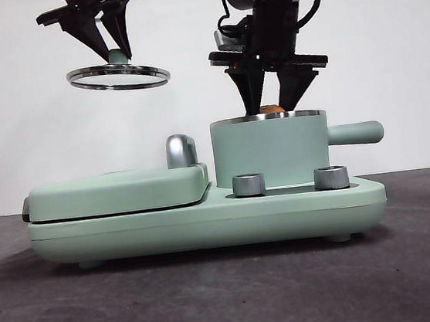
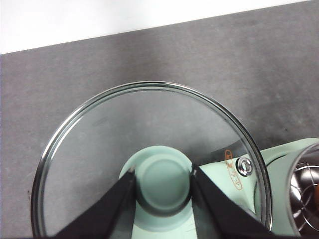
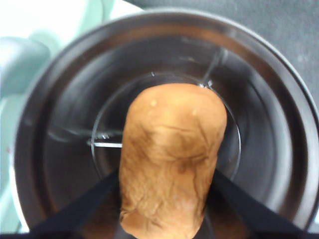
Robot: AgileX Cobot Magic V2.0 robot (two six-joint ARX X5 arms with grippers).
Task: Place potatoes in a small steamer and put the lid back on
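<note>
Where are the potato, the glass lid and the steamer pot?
potato (image 3: 172, 159), right wrist view, middle of its skin.
lid (image 2: 99, 149), left wrist view, the glass beside its knob.
small steamer (image 1: 270, 151), front view, green side wall.

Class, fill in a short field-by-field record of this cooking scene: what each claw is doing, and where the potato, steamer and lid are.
left claw: shut on the lid's knob, held in the air
lid: raised above the grill cover, off the steamer
right claw: gripping the potato at the steamer's mouth
potato: partly inside the steamer, top just above the rim
steamer: uncovered, on the mint-green base
</note>
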